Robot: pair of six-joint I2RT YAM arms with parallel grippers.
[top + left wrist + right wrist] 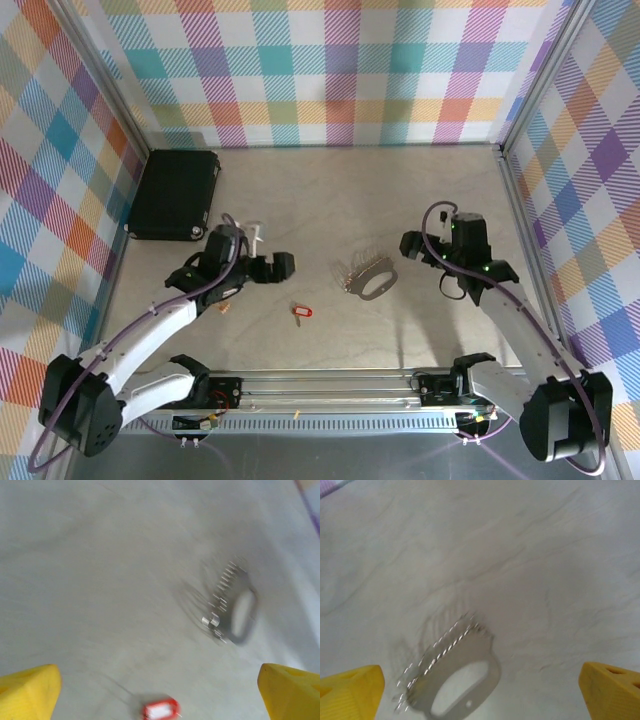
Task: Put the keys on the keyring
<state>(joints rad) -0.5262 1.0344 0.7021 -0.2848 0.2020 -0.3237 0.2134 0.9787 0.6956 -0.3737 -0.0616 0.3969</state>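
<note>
Starting stage by look: nothing threaded yet. Key (301, 312) lies loose on bench (300, 190), near keyring (368, 279), not touching. Left gripper (272, 252), right gripper (428, 262) both spread wide, empty. Pickup, threading remain.

Blurred red key (161, 711) at bottom edge; keyring (470, 653), lower rim cropped

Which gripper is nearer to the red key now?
Left. The left gripper is just beyond the red key, slightly left; the right gripper is far right, past the keyring.
</note>
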